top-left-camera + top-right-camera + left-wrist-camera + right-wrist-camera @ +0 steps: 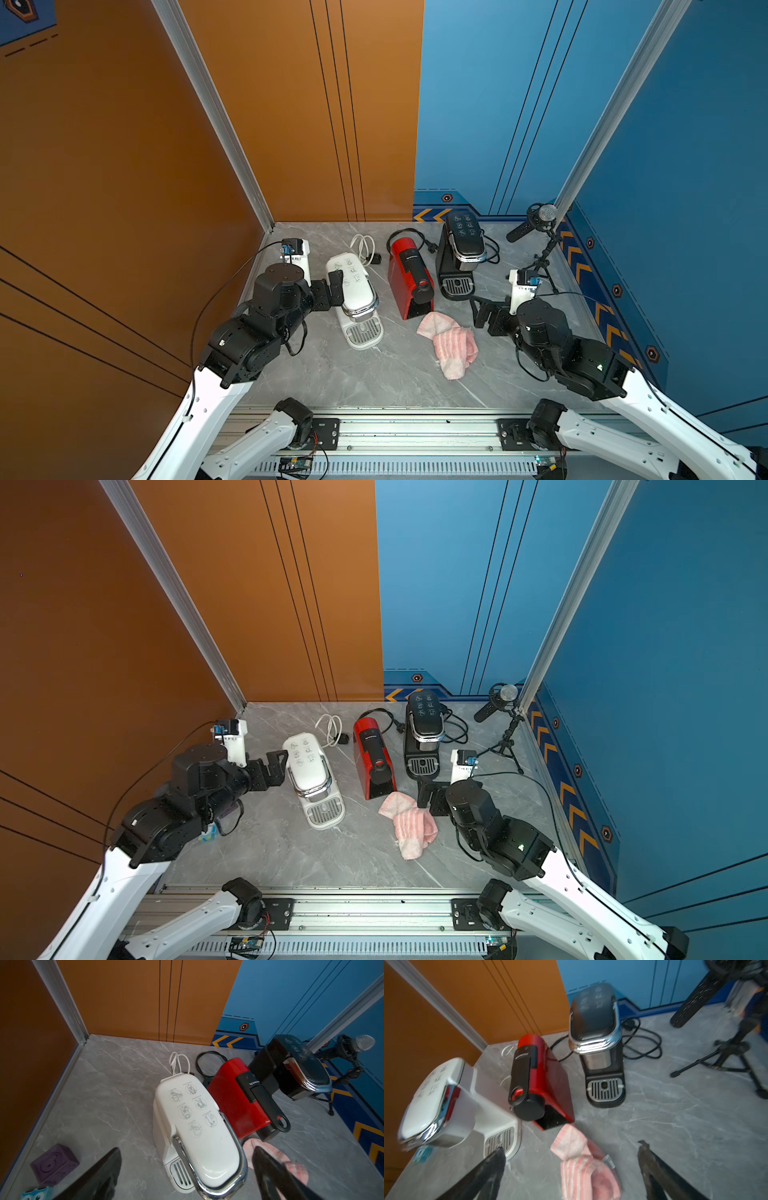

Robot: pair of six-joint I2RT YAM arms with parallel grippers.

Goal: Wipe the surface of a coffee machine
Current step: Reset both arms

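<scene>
In both top views the pink striped cloth lies crumpled on the marble tabletop, just in front of the red coffee machine, which stands between the white coffee machine and the black coffee machine. None of the 3 is being wiped, and no surface shows whether it is already clean; I judge the cloth must be picked up before any wiping. The right gripper hangs just beside the cloth, the left gripper beside the white machine

Left wrist view: jaws spread wide and empty, framing the white machine's top

Right wrist view: jaws spread wide and empty, the cloth between them, apparently untouched
</scene>
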